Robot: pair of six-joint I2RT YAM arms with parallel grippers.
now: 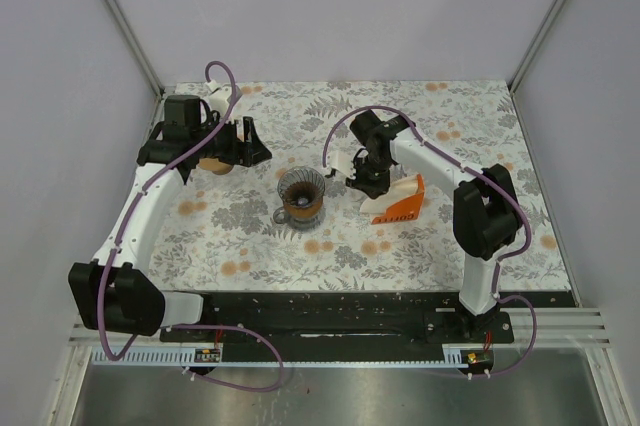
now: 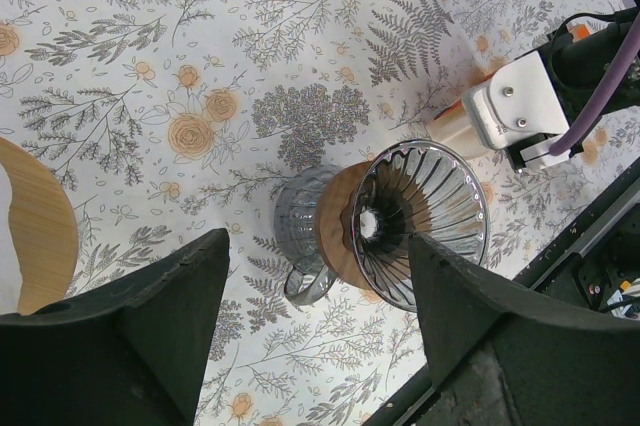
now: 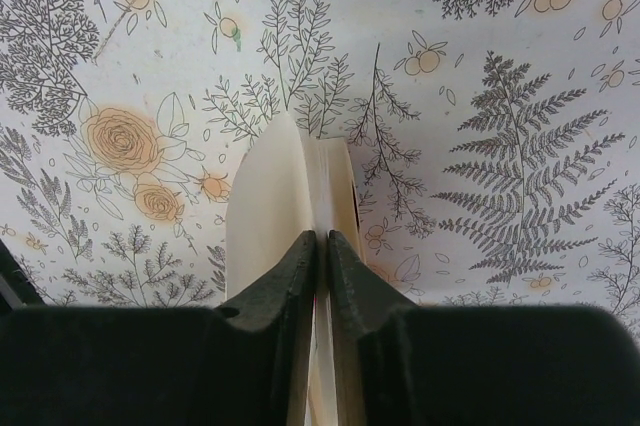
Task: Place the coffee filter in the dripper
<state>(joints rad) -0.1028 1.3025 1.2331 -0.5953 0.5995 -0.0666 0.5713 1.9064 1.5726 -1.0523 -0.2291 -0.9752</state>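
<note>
Your right arm: folded down at the orange holder, right of the dripper. Right gripper pinches the coffee filter. Left gripper: far-left, jaws wide, empty.

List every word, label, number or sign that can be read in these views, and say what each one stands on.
"COFFEE", on the orange holder in the top external view.
The dripper, the coffee filter pinched in the right pincer and the floral table cover show no lettering.
The small board near the left arm's base may carry markings: too small to read.
</note>
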